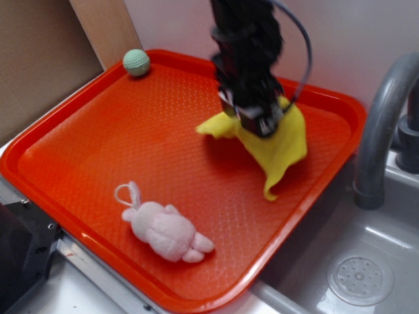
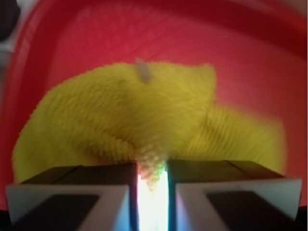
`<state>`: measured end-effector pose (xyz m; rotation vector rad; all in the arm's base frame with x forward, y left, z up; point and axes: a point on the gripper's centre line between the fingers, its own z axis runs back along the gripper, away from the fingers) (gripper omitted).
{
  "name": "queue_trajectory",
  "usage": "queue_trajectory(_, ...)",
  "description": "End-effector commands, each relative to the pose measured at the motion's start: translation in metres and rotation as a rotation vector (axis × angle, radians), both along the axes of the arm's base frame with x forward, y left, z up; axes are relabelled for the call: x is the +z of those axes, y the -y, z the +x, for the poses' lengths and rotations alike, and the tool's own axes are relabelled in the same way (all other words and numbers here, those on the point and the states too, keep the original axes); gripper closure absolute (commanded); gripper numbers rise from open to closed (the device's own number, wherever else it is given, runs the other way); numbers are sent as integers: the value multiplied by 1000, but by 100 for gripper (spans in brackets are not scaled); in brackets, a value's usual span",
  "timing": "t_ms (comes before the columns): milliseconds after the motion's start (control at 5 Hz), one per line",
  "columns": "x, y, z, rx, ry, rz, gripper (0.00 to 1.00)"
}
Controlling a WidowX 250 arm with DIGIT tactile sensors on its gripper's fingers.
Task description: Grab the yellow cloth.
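My black claw [image 1: 260,121] upper centre of exterior frame, fingers [image 2: 96,187] pinched on fold of bright yellow terry cloth [image 1: 278,147]. Cloth hangs from my grip, corners drooping toward right part of textured orange plastic tray [image 1: 98,131]; whether lowest corner touches tray, cannot tell. Wrist view: cloth bunched across middle, small pale fleck on top. Pale pink plush bunny [image 1: 167,230] lower left on tray, well apart. Small green ball [image 1: 136,62] at tray's upper-left rim. Grey metal tap [image 1: 383,124] and sink [image 1: 357,278] at right.
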<state>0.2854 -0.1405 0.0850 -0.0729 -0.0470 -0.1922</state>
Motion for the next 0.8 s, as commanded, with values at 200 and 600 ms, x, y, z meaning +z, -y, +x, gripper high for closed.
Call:
queue_trajectory(200, 163, -140, -66, 471, 154, -108, 100)
queue_trajectory(600, 140, -123, -54, 441, 96, 34, 100)
